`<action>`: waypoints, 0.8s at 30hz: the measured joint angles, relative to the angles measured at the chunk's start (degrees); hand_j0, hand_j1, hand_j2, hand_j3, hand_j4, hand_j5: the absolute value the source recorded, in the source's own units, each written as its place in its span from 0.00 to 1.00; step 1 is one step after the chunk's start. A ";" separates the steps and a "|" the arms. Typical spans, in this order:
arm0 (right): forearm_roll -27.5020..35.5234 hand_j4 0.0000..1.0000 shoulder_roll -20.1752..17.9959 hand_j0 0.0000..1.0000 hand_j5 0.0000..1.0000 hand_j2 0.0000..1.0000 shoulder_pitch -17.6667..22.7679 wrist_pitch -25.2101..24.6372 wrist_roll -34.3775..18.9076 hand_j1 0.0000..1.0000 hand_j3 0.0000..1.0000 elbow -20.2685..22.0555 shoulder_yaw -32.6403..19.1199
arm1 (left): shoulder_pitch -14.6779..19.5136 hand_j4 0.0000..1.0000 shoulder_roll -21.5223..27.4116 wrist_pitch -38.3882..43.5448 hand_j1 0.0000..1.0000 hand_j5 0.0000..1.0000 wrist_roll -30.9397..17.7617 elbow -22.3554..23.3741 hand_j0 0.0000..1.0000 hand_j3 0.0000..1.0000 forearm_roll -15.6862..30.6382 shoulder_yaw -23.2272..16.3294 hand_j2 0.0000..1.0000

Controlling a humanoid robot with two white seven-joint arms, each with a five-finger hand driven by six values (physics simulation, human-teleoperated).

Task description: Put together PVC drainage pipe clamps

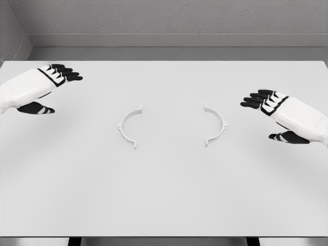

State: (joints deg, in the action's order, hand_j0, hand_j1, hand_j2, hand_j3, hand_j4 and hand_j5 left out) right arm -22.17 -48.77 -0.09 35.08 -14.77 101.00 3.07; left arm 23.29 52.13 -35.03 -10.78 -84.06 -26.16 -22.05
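Fingers [66, 73] of your left hand [38, 87] were stretched out and relaxed, black tips pointing toward the middle of the worktop [164, 195], with the thumb held apart below them; they gripped nothing. Your right hand [287, 117] mirrored this at the far right edge, its fingers [256, 98] extended loosely toward the centre, thumb lower and separate, also holding nothing. Both hands hovered well apart from the parts.

Between them you had two white PVC clamp halves lying flat on the white worktop. You could see the left clamp half [127, 127] left of centre, bowing outward to the left with its open side facing right. You could see the right clamp half [217, 125] right of centre, bowing to the right with its open side facing left. They faced each other with a clear gap between them, not touching.
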 measured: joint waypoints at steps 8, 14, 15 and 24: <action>-3.33 1.00 5.25 1.00 1.00 1.00 -3.51 0.00 -0.12 1.00 1.00 -1.14 0.31 | 0.17 1.00 -1.23 -0.02 1.00 1.00 -0.30 -0.05 1.00 1.00 -0.59 -0.28 1.00; -11.44 1.00 12.37 1.00 1.00 1.00 -13.36 -0.03 -0.18 1.00 1.00 -5.06 3.93 | 0.35 1.00 -5.18 -0.03 1.00 1.00 -1.27 0.97 1.00 1.00 -1.58 -0.51 1.00; -12.63 1.00 12.92 1.00 1.00 1.00 -13.54 -0.02 -0.16 1.00 1.00 -6.00 5.01 | 0.53 1.00 -5.79 -0.03 1.00 1.00 -1.40 1.11 1.00 1.00 -1.88 -0.56 1.00; -17.59 1.00 15.78 1.00 1.00 1.00 -15.47 0.00 -0.30 1.00 1.00 -13.48 8.20 | 4.66 1.00 -12.08 -0.03 1.00 1.00 -3.58 2.82 1.00 1.00 -5.26 -6.22 1.00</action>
State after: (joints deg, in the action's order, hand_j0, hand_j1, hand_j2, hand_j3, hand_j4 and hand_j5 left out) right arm -39.75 -32.98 -15.55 35.08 -15.07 87.52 11.28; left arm 27.95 40.05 -35.06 -14.36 -81.24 -31.41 -28.27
